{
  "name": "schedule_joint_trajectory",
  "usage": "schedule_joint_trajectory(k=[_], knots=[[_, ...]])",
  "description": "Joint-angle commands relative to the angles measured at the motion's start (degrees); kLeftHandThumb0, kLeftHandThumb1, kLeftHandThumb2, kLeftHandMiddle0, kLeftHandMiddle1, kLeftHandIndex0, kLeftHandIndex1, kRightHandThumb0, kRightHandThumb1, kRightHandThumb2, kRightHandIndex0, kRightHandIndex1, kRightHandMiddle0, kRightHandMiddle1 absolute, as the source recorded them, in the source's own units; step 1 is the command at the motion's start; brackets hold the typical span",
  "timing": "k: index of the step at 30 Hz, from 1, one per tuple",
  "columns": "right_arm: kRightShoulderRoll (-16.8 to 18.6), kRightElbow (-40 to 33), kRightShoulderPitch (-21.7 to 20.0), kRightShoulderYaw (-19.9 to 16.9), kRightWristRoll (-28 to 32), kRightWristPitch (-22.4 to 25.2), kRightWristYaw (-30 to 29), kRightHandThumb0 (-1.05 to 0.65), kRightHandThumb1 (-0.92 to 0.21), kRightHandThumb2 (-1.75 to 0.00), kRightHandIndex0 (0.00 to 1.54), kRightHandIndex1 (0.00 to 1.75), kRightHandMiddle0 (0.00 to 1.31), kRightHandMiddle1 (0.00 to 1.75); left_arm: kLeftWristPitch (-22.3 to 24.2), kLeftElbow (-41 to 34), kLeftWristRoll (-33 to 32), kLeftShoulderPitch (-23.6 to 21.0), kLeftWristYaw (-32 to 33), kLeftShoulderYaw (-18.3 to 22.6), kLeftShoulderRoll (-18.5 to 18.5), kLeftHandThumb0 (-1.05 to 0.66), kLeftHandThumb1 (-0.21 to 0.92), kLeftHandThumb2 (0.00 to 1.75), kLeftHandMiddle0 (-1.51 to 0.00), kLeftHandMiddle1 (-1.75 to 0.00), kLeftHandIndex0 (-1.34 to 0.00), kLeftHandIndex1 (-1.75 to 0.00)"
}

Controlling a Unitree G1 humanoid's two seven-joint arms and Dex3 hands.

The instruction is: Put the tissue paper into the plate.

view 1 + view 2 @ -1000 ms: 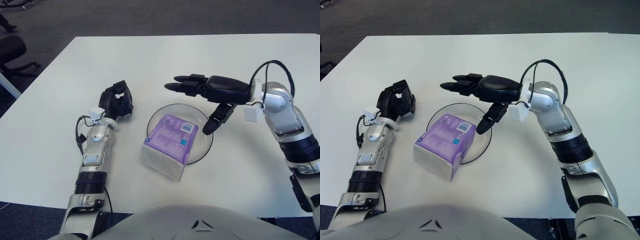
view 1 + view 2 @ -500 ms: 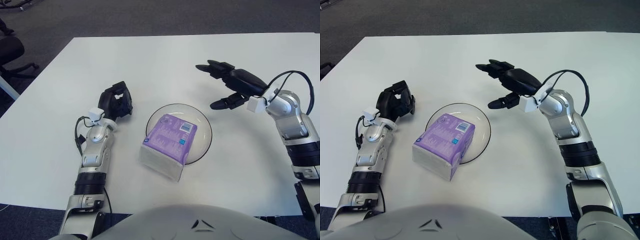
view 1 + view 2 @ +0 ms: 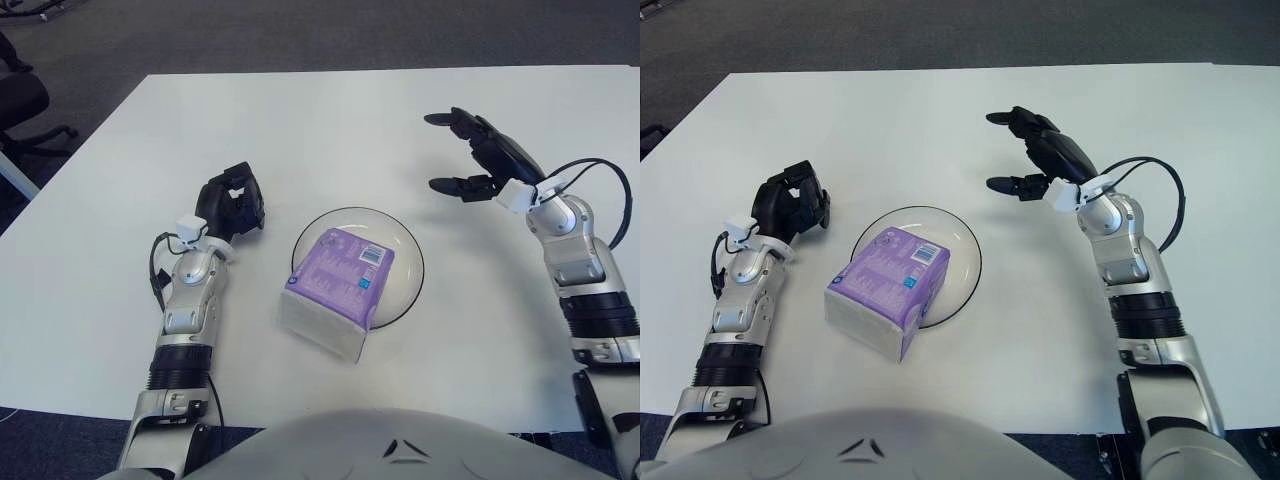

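A purple pack of tissue paper [image 3: 340, 290] is seen lying tilted on the clear glass plate [image 3: 402, 247], its far end inside the dish and its near, white-sided end hanging over the plate's near-left rim toward the near edge of the white surface [image 3: 330, 130]. The plate is placed around the middle of the surface, somewhat nearer the near edge. The right hand [image 3: 487, 155] is held raised, to the right of the plate and farther toward the far edge, well apart from the pack; its fingers are spread and released, and nothing is grasped by it. The left hand [image 3: 233, 202] is shown to the left of the plate, near it but not touching it or the pack, with its fingers curled in on themselves and nothing held. The pack is thus touched by neither hand.
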Motion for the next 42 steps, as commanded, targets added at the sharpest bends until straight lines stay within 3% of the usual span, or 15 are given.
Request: schedule_joint_trajectory(k=[1,3,7,14,16,19,31,34,38,42], knots=[[2.67,-3.02,1.90,-2.15,2.07,5.88,-1.91,-0.72,-0.82,-0.53,0.15,0.37,0.00,0.85,0.07,4.06,-0.27,6.27,-0.73,-0.47,-2.90,-0.43,0.68,1.04,-1.36,-1.75,-1.06,-1.75],[4.96,-3.85,3.41,-3.46,3.51,8.71,-3.59,-0.67,-0.74,-0.64,0.12,0.58,0.00,0.91,-0.10,4.16,-0.39,6.25,-0.98,-0.42,-2.89,-0.43,0.68,1.04,-1.36,-1.75,-1.05,-1.75],[9.93,-4.41,4.74,-5.72,7.88,12.83,-6.55,-0.57,-0.63,-0.81,0.17,0.81,0.00,1.05,-0.27,4.48,-0.52,6.06,-1.38,-0.16,-2.85,-0.43,0.69,1.03,-1.36,-1.75,-1.04,-1.75],[17.96,-4.23,5.71,-8.69,15.87,16.73,-10.93,-0.43,-0.57,-0.98,0.23,1.00,0.00,1.31,0.06,4.56,-0.50,5.89,-1.40,0.14,-2.93,-0.43,0.69,1.02,-1.36,-1.75,-1.04,-1.75],[19.95,-3.72,5.85,-9.48,18.03,17.58,-12.26,-0.38,-0.77,-0.71,0.25,1.08,0.12,1.57,0.21,4.45,-0.47,5.91,-1.37,0.17,-2.92,-0.43,0.69,1.02,-1.36,-1.75,-1.05,-1.75],[21.39,-3.38,6.14,-10.21,20.44,18.14,-13.33,-0.36,-0.85,-0.61,0.26,1.15,0.18,1.69,0.31,4.32,-0.52,5.96,-1.42,0.20,-2.91,-0.43,0.69,1.02,-1.36,-1.75,-1.05,-1.75],[24.76,-0.66,10.05,-10.83,23.88,16.22,-16.37,-0.37,-0.75,-0.75,0.34,1.41,0.29,1.75,0.27,4.15,-1.01,5.90,-1.74,0.17,-3.01,-0.43,0.69,1.02,-1.35,-1.75,-1.03,-1.75],[25.31,-0.61,11.00,-10.62,23.93,15.94,-17.04,-0.13,-0.68,-0.78,0.44,1.39,0.32,1.75,0.34,4.04,-0.91,5.92,-1.68,0.10,-2.97,-0.43,0.69,1.02,-1.35,-1.75,-1.03,-1.75],[25.69,-0.16,11.97,-10.36,24.23,15.47,-17.78,-0.04,-0.60,-0.87,0.51,1.39,0.34,1.75,0.42,3.94,-0.91,5.92,-1.62,0.08,-3.00,-0.43,0.69,1.02,-1.35,-1.75,-1.04,-1.75],[26.32,2.29,13.46,-10.15,24.42,13.01,-18.07,-0.01,-0.45,-1.07,0.64,1.44,0.36,1.75,0.46,3.78,-1.08,5.91,-1.58,0.09,-3.16,-0.42,0.69,1.02,-1.36,-1.75,-1.05,-1.75]])
